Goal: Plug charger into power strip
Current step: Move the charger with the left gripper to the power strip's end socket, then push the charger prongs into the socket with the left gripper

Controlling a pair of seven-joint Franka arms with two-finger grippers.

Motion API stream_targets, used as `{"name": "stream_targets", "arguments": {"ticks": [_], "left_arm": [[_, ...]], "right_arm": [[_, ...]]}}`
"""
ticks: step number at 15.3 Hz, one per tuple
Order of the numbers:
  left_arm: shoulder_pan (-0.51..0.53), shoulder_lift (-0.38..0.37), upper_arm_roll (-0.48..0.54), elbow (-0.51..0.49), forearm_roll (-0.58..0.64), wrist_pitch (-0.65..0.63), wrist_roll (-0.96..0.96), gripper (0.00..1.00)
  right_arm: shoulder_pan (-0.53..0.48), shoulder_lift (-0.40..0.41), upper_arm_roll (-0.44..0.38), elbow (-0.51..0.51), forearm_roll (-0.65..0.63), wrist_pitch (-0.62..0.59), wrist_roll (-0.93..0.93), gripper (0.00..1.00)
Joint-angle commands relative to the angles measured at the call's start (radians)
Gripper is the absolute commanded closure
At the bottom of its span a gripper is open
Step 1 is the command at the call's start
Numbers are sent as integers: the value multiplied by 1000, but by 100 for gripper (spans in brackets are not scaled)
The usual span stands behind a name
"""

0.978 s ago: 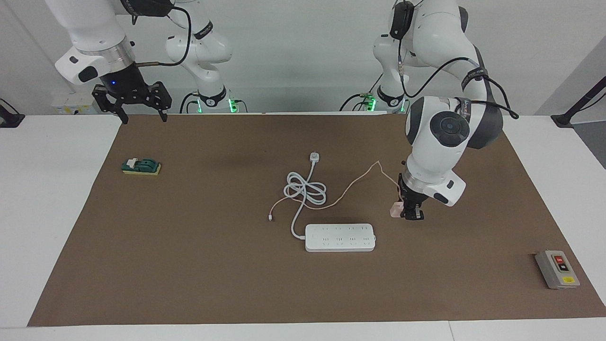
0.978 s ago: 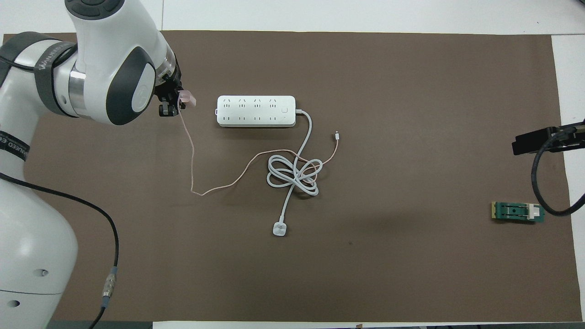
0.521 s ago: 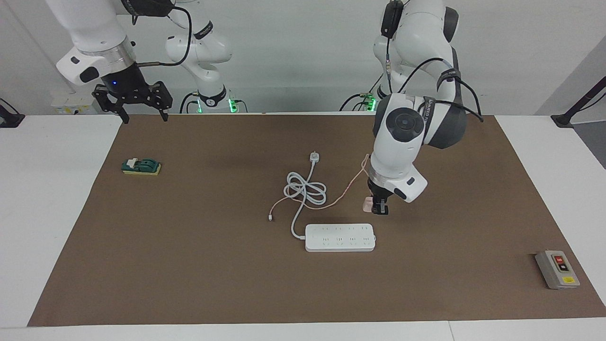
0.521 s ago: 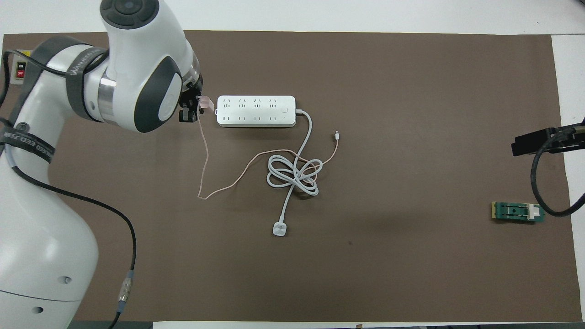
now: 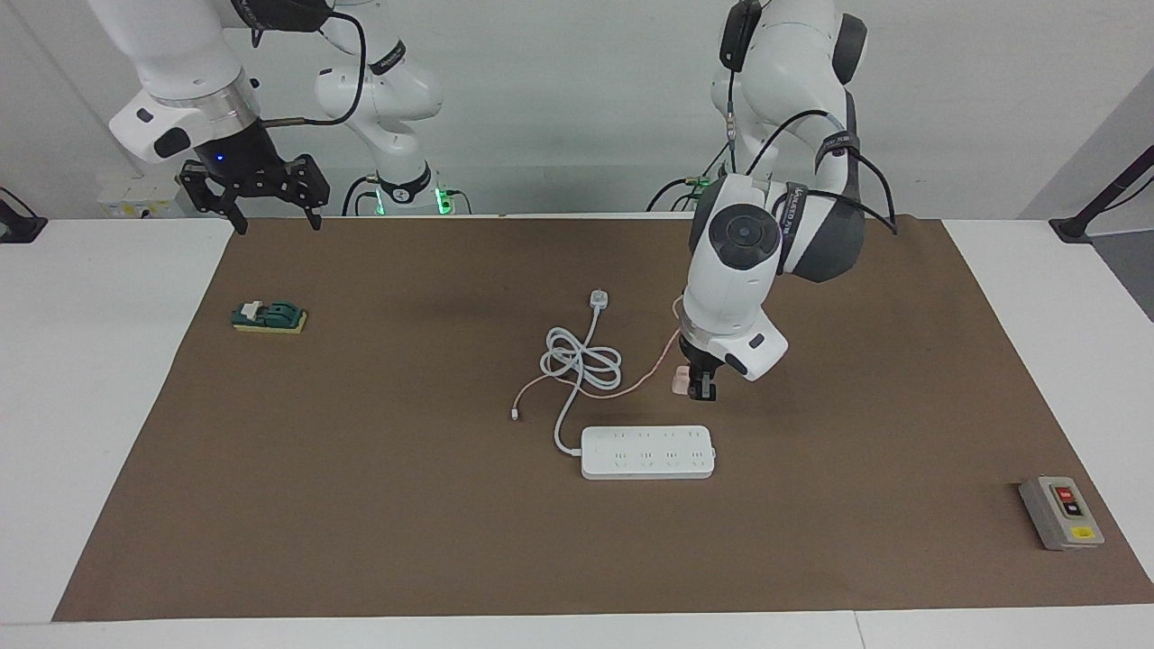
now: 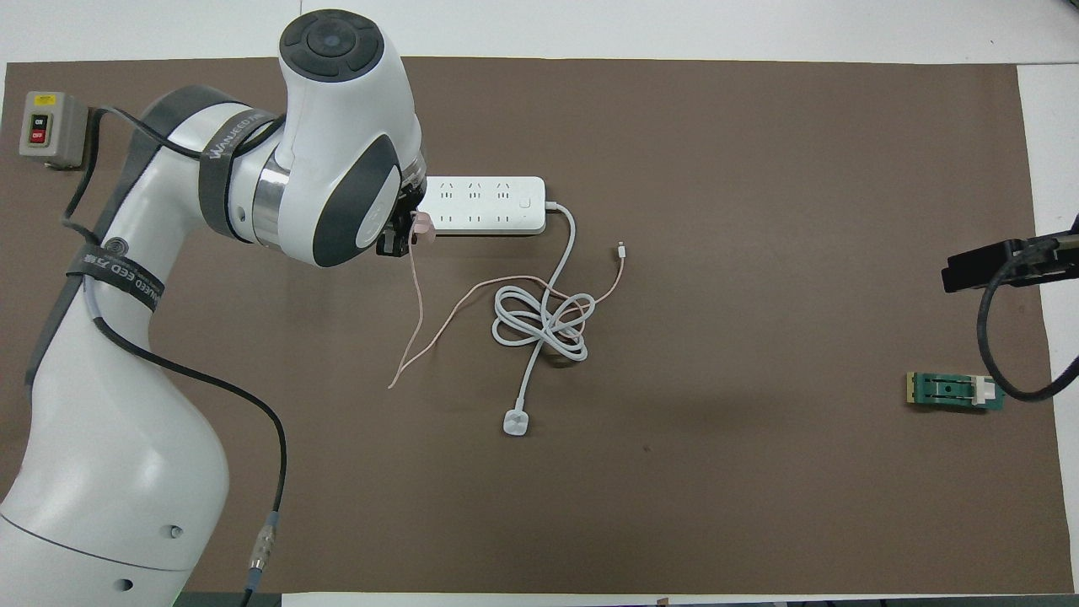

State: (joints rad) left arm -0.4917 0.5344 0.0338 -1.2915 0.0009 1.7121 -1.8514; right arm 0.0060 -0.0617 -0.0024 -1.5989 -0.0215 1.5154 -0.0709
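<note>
Across the table in the facing view, a flat brown paper-like mat (image 5: 361, 505) covers the white tabletop. The left gripper (image 5: 702, 391) hangs above the mat, its dark fingers clamped on the charger (image 5: 678, 379), a small pale-pink cube-shaped wall adapter held clear of the surface. It is over the mat just beside the power strip (image 5: 647, 452), a long flat white plastic multi-socket bar with two rows of outlets, at that strip's end toward the left arm. The charger's thin pink cable (image 5: 631, 383) droops to the mat and runs across the strip's thick white cord (image 5: 581, 361), which lies in a loose coil nearer to the robots than the strip and ends in a round white plug (image 5: 599, 299). The right gripper (image 5: 267, 214) waits over the mat's edge at the right arm's end, its black fingers spread apart.

From overhead, the charger (image 6: 421, 228) shows as a pink block at the left gripper (image 6: 398, 244), overlapping the strip's (image 6: 493, 204) end. A grey metal box with a red switch and a yellow label (image 6: 46, 128) sits toward the left arm's end. A green rectangular switch block on a yellow base (image 6: 955, 392) lies toward the right arm's end.
</note>
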Motion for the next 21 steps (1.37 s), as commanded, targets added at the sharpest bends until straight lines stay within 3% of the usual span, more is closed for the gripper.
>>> {"name": "stream_targets", "arguments": {"ticks": [1,7,12,21], "left_arm": [[-18,-14,14,-80,-12,114,15,100],[47,-31,15,-106,-9,170,130,100],[73,-108,24,-258,25,308,158,100],[71,-48,28,-252,25,365,103,100]], "right_arm": [[-14,-21,13,-23,6,-6,14,0],[-12,-23,12,-23,6,-12,13,0],[-14,-23,12,-23,6,-12,11,0],[-14,-23,12,-23,6,-12,11,0]]}}
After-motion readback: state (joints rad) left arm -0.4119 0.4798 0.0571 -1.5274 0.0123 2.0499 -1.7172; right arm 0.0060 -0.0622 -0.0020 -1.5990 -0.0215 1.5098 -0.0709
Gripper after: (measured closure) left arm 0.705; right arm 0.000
